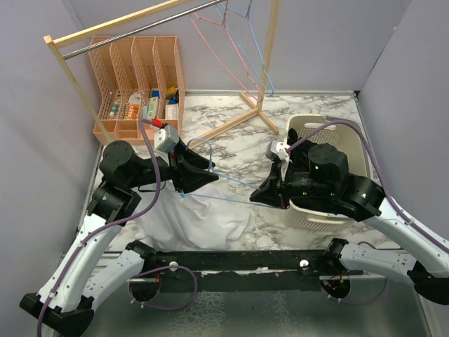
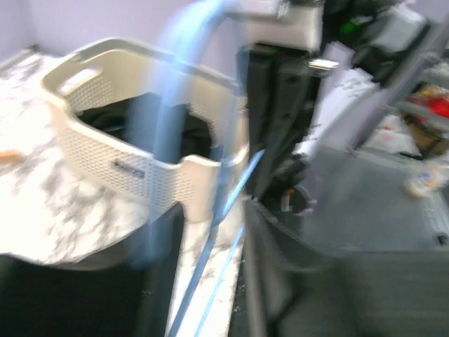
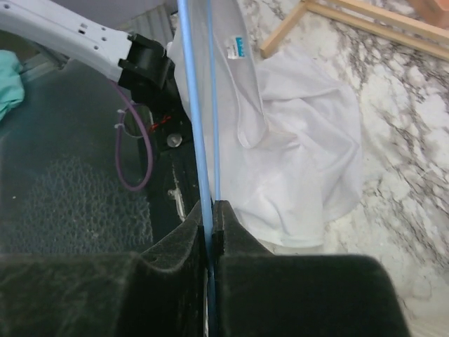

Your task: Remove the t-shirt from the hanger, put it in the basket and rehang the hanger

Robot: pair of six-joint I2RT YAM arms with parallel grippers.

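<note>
Hold the right gripper (image 3: 212,210) clenched as it is, pinching both thin wires of the blue hanger (image 3: 198,126) between its fingers, and treat that pinch as the anchor. Find the white t-shirt (image 3: 302,147) slumped on the marble table (image 3: 414,232) just below the hanger, between the two arms, its labelled neck bunched against the wire. Judge the job nearly done, with only that neck left to free. Raise the hanger up and away towards the laundry basket (image 1: 303,126), letting the cloth's own weight drag it off. Move slowly and straight, without twisting, to avoid snagging the collar on the wire. Use the left gripper (image 1: 209,178) to steady the far end of the hanger or to pin the cloth down.

Finds the left fingers parted and opening. Shows, in the motion-smeared left wrist view, two dark shapes with a blue wire running between. Gets no help from the overhead view, the tips lost against the dark arm. Cannot settle the collar's relation to the wire: looped around it or merely lying beside. Loses part of the t-shirt behind the left arm in the overhead view.
</note>
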